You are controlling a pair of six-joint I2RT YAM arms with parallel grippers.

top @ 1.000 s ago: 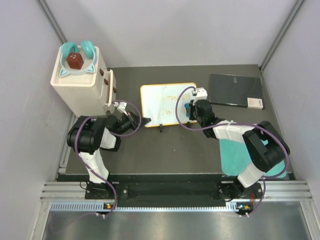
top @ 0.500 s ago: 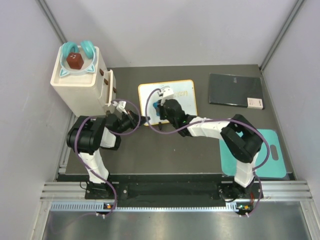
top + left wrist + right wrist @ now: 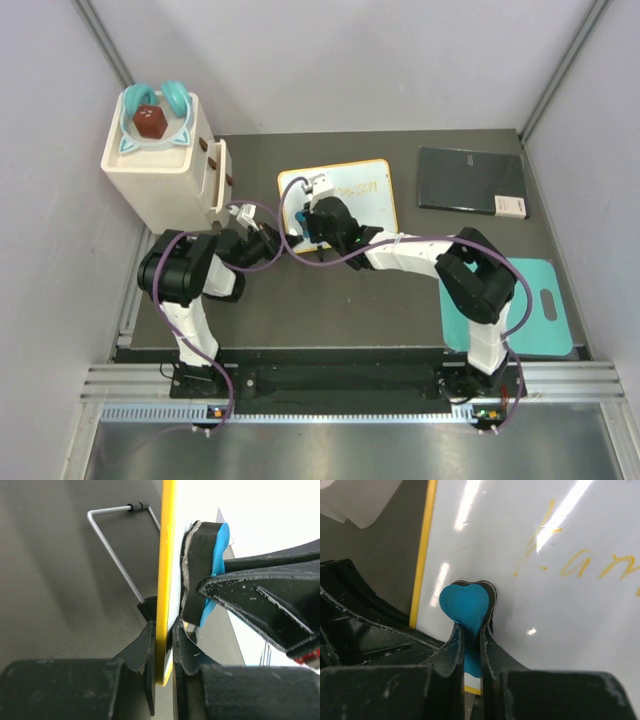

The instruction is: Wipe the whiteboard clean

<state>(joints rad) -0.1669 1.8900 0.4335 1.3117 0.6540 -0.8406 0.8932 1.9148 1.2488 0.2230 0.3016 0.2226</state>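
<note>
Sitting near the middle of the dark grey worktop [image 3: 300,290], toward its back half, the small rectangular whiteboard with the thin yellow frame [image 3: 365,208] carries faint yellow handwriting [image 3: 360,188] across its upper right part, while its left part looks blank. A blue heart-shaped eraser with a black felt pad [image 3: 465,605] is pressed pad-first against the white surface close to the left frame edge, and the right gripper [image 3: 470,630] is clenched on its blue back, the arm reaching across from the right. The left gripper [image 3: 165,640] grasps the whiteboard at its near left corner, with 1 finger on each face of the yellow frame. The left wrist view shows a thin grey wire stand with a black tip [image 3: 115,555] folded out behind the board. Just left of the board stands a cream box with brown-handled drawers [image 3: 160,180], with teal cat-eared headphones around a brown cube [image 3: 150,122] on top. A dark grey flat slab [image 3: 470,180] lies apart to the right at the back, and a teal mat [image 3: 545,310] lies at the near right.
</note>
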